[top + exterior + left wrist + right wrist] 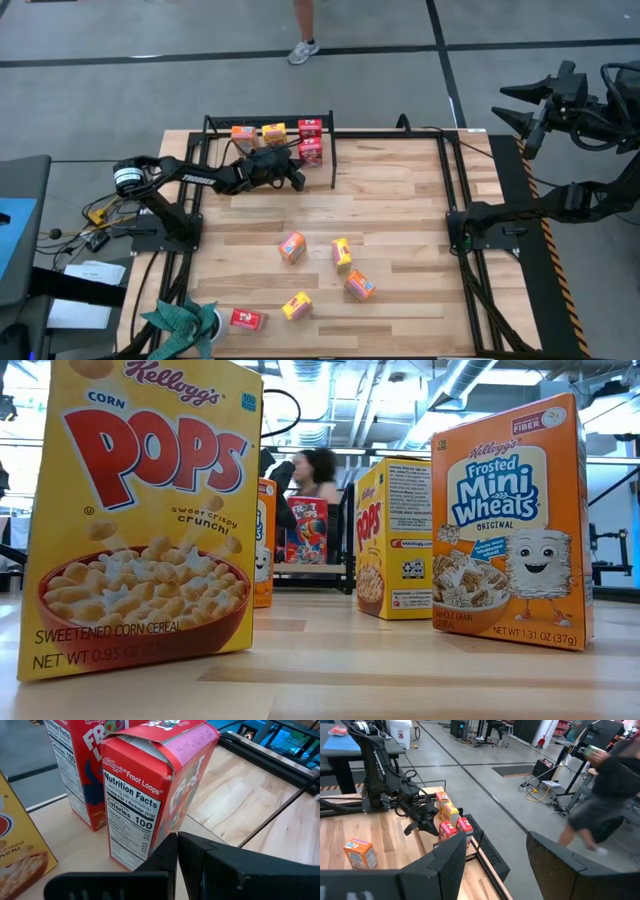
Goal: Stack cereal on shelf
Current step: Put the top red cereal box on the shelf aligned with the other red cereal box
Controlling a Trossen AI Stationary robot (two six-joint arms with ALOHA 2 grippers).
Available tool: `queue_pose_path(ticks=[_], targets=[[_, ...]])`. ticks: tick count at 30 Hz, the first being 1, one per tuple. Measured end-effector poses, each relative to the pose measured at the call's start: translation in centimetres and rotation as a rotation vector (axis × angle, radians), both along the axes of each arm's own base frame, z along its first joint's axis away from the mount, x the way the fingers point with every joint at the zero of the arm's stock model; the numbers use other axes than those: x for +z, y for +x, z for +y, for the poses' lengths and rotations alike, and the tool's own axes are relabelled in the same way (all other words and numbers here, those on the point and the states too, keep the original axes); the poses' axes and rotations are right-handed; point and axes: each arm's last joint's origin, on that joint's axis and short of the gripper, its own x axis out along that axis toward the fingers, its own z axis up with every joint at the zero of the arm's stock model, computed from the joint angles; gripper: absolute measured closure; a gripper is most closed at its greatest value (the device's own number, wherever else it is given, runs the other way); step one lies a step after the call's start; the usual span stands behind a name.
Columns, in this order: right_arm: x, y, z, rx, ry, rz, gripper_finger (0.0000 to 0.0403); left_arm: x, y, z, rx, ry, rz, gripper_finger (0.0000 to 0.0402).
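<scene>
High view: the left end effector, clenched and empty, sits just beside a Froot Loops box on the shelf, so placing looks done; five boxes wait on the table. Left wrist view: that box stands upright just ahead; next calls for fetching a loose box. Right wrist view: the right end effector hangs released, off the table.

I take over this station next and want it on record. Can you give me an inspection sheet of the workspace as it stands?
Surface: light wooden table.
Job's things: four cereal boxes on the shelf at the far left corner, two of them red Froot Loops boxes; five loose boxes spread from the middle to the front edge.
Clutter: teal cloth at the front left corner.
Grippers: left gripper shut, empty, beside the red boxes at the shelf; right gripper open, empty, parked off the table's right.
Cables: bundle beside the left arm's base.
Surroundings: person's shoe on the floor beyond the table; blurred person walking past.
</scene>
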Motion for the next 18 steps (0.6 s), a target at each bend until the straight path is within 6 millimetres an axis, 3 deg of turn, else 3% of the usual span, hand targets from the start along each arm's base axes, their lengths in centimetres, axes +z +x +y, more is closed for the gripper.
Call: queue_pose_path(ticks=[18], targets=[[0.0, 0.0, 0.0, 0.001, -0.003, 0.002, 0.0171, 0.06, -0.14, 0.27, 0.05, 0.027, 0.011, 0.0401]])
